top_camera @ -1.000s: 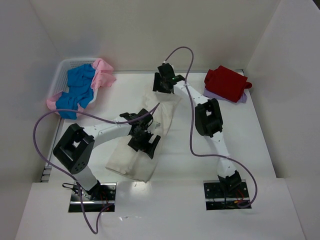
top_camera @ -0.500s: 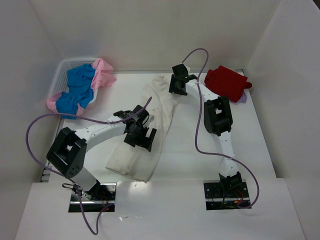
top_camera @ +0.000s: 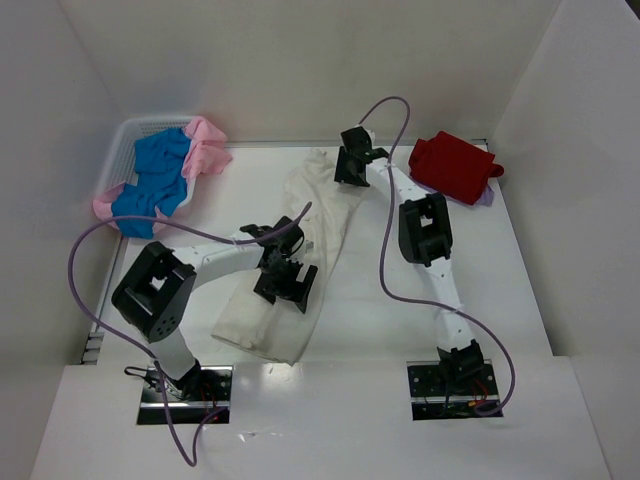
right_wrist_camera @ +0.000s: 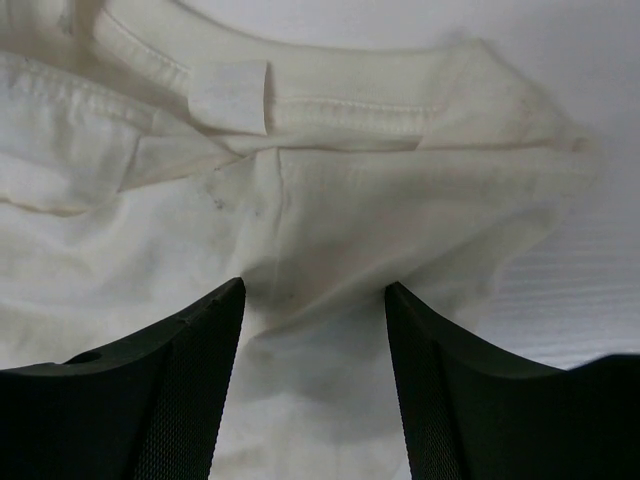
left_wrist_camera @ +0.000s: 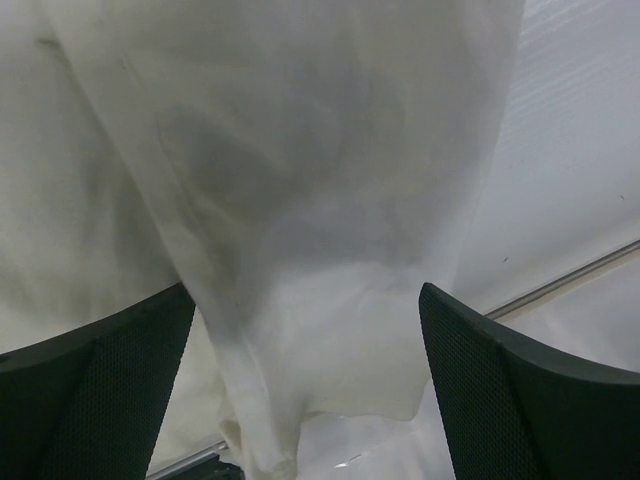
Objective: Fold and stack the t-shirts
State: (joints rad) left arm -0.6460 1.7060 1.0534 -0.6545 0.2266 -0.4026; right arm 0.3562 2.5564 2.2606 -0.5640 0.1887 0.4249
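**Left gripper** point(top_camera: 288, 280), wrist view point(left_wrist_camera: 305, 300): I see the jaws spread as wide as they go and holding nothing. They hang over the middle of the cream-white, faintly stained cotton t-shirt point(top_camera: 328, 215), where a soft ridge of cloth runs between the fingers.

**Right gripper** point(top_camera: 352, 165), wrist view point(right_wrist_camera: 312, 290): the jaws stand partly apart and grip nothing. They sit just below the ribbed collar point(right_wrist_camera: 300, 110) and its sewn neck label point(right_wrist_camera: 230, 95), at the far end of the garment.

**The garment:** it lies as a long narrow band, slanting from the far centre of the white table point(top_camera: 480, 290) toward the left arm's base. In my judgement the sides are already folded in and the end-to-end fold remains.

**To do this step well**, I would:
- lower each gripper until one finger slips under every layer, then close on the full thickness
- take the collar end squarely, so the band does not twist
- carry it low toward the near hem, with the left gripper pinning the fold line

**Surroundings:** the folded red t-shirt point(top_camera: 452, 165) rests on the lavender t-shirt point(top_camera: 487, 197) at far right. The blue t-shirt point(top_camera: 155, 180) and pink t-shirt point(top_camera: 205, 150) wait in the white plastic mesh basket point(top_camera: 125, 140) at far left.
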